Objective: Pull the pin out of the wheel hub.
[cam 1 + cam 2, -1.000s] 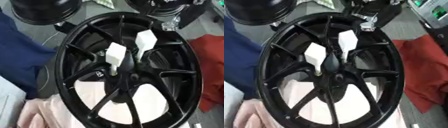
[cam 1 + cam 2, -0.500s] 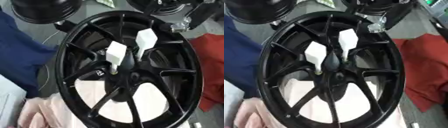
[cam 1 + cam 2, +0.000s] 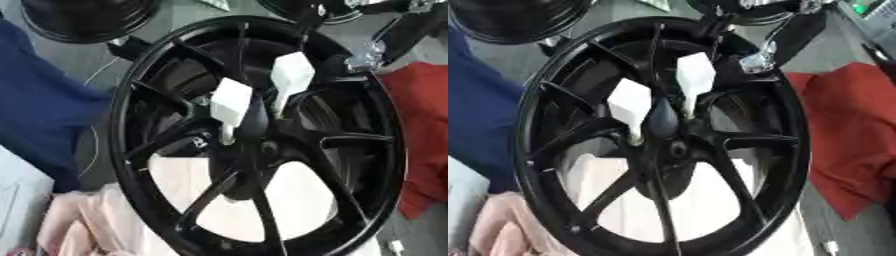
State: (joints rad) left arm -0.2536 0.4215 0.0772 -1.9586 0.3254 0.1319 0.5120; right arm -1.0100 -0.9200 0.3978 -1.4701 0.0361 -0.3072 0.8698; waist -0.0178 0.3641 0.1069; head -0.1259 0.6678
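My right hand (image 3: 378,47) hovers at the black wheel hub's (image 3: 262,145) upper right rim; I cannot tell its finger position. Two white pins (image 3: 231,105) stand in the hub.

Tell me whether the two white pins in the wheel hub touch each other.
Apart. The left eye view shows a black spoke between the left white pin and the right white pin of the wheel hub.

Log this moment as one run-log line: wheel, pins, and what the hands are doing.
wheel hub: black, spoked | white pins: both seated near centre | right hand: at upper right rim, fingers unclear | left hand: unseen | pull: not begun
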